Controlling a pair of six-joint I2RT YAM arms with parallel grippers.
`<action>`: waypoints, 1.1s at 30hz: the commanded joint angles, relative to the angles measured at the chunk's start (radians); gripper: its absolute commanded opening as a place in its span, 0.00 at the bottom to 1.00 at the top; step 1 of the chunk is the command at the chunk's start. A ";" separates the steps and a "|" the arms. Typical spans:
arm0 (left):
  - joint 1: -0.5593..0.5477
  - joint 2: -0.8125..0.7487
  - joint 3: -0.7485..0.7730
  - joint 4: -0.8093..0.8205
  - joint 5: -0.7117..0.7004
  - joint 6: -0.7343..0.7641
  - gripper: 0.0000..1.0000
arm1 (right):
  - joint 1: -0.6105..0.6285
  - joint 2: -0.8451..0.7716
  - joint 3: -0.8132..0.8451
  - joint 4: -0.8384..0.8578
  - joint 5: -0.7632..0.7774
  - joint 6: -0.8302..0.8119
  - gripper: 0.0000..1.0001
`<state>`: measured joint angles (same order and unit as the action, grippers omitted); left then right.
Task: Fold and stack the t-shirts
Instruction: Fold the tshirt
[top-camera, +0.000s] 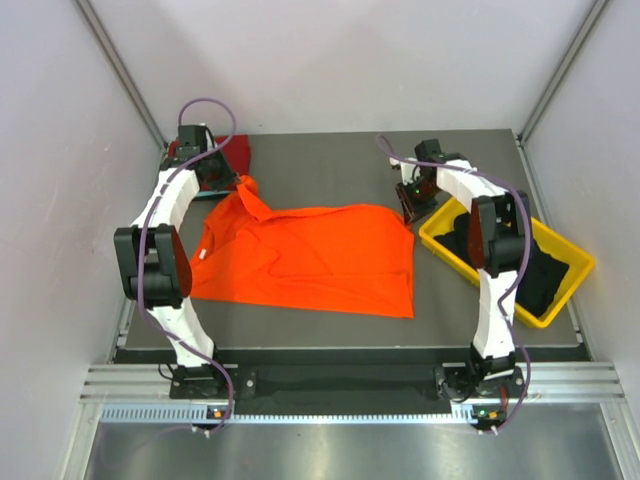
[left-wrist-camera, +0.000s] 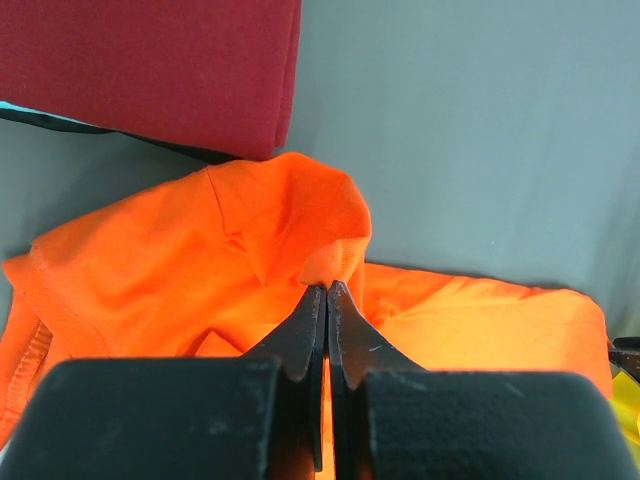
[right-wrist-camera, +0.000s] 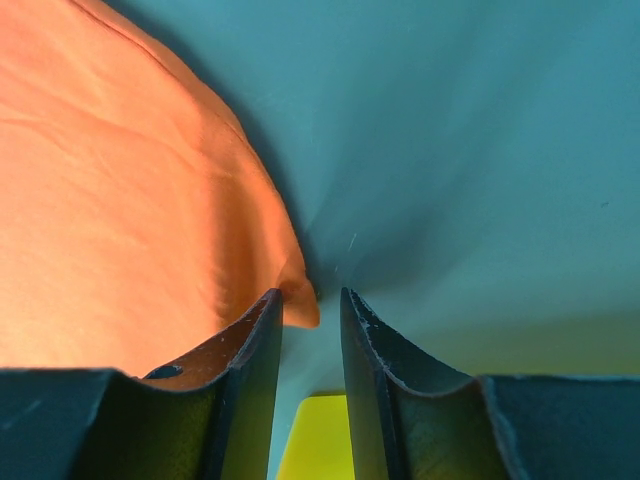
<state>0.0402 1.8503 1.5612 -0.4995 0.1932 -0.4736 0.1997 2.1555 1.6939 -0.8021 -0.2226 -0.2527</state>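
From above, my left gripper is over the far left part of the table, pressed shut on a raised fold of the orange t-shirt, which otherwise spreads flat from that gripper across to my right gripper. The dark red t-shirt lies folded just beyond my left gripper. My right gripper is at the shirt's far right corner, with the yellow bin just to its right and the black t-shirts heaped inside it. Through my left wrist camera, the left gripper has its jaws tight together, and a peak of orange t-shirt is pinched between the tips and stands up ahead of them. The dark red t-shirt is farther ahead and to the left, well apart from the tips. Through my right wrist camera, the right gripper has its jaws parted by a narrow gap with no cloth clamped in it. The corner of the orange t-shirt touches the tip of the left-hand finger, and the rest lies off to that side. Bare table is ahead and to the right.
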 joint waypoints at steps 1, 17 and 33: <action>0.001 -0.005 0.022 0.044 0.011 -0.010 0.00 | -0.008 0.017 0.049 -0.014 -0.017 -0.020 0.31; 0.003 -0.007 0.030 0.047 -0.009 -0.019 0.00 | -0.008 0.020 0.075 -0.019 0.020 -0.005 0.00; 0.055 -0.002 0.151 -0.060 -0.121 -0.045 0.00 | 0.075 -0.270 -0.161 0.342 0.285 0.000 0.00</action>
<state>0.0792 1.8713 1.6825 -0.5377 0.1020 -0.5114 0.2562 1.9671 1.5696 -0.5892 -0.0238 -0.2428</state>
